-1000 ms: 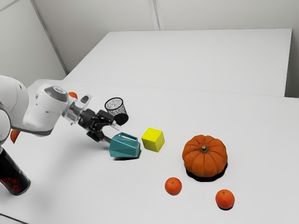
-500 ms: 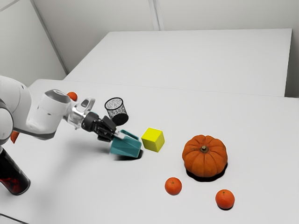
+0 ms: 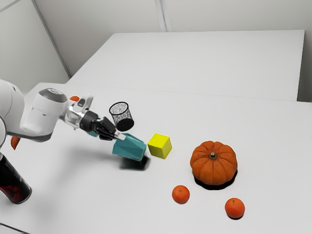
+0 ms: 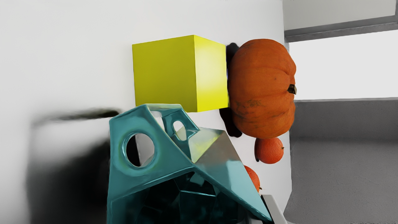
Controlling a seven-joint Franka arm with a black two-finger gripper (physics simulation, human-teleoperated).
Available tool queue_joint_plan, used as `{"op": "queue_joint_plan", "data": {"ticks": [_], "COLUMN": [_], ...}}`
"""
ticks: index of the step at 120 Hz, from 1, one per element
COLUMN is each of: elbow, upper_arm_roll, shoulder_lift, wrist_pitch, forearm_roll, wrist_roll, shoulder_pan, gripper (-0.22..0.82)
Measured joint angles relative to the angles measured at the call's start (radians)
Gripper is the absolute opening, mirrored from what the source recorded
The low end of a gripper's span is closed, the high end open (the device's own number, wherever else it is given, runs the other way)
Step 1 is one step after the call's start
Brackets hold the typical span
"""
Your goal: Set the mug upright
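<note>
While the fingers [image 4: 274, 209] pinch the mug's [image 3: 129, 147] wall at the mouth, one inside and one outside, the hand has drawn back and up a little over the last half second, and the mug has come with it. Its shadow, tucked close under it a second ago, now spreads soft and partly apart below, so I judge it mostly or wholly off the surface [image 3: 97, 195]. It is still far from upright: the mouth faces the hand, the base slants down towards the exterior view's right. It hangs well in from the surface's far edge, on the side of the corner at the exterior view's upper left. The lift seems the first half of the job; next the hand should turn so that the mouth swings up, then lower the base flat. With the grip at the mouth, the mug might pivot between the fingers. The cube [image 3: 160, 146], just beside the base, has not moved, and could be knocked if the turn swings wide. The mesh cup [image 3: 122, 117] stands nearer the far edge, and the pumpkin [image 3: 213, 163] is well apart; both are where they were.
</note>
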Motion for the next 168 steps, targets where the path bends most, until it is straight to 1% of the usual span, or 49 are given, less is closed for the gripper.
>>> {"op": "queue_joint_plan", "data": {"ticks": [9, 21, 27, 50, 59, 81, 89, 100, 115, 148, 152, 157, 168], "elbow": [0.024, 0.061, 0.084, 0.126, 0.129, 0.124, 0.120, 0.116, 0.078, 0.041, 0.040, 0.040, 0.039], "upper_arm_roll": [-0.003, -0.012, -0.033, -0.156, -0.184, -0.226, -0.254, -0.272, -0.294, -0.314, -0.315, -0.317, -0.318], "shoulder_lift": [-0.031, -0.060, -0.063, -0.090, -0.097, -0.101, -0.100, -0.089, -0.083, -0.066, -0.064, -0.063, -0.064], "wrist_pitch": [0.010, 0.038, 0.056, 0.174, 0.218, 0.288, 0.309, 0.331, 0.378, 0.450, 0.455, 0.459, 0.466], "forearm_roll": [0.057, 0.187, 0.259, 0.585, 0.677, 0.841, 0.903, 0.958, 1.003, 1.056, 1.058, 1.057, 1.057], "wrist_roll": [-0.006, -0.035, -0.054, -0.169, -0.221, -0.340, -0.385, -0.441, -0.509, -0.633, -0.645, -0.658, -0.684], "shoulder_pan": [0.000, -0.002, 0.002, -0.007, -0.010, 0.000, 0.001, -0.011, -0.004, -0.006, -0.005, -0.004, -0.005], "gripper": [-0.18, -0.18, -0.18, -0.18, -0.18, -0.18, -0.18, -0.18, -0.18, -0.18, -0.16, -0.11, 0.08]}}
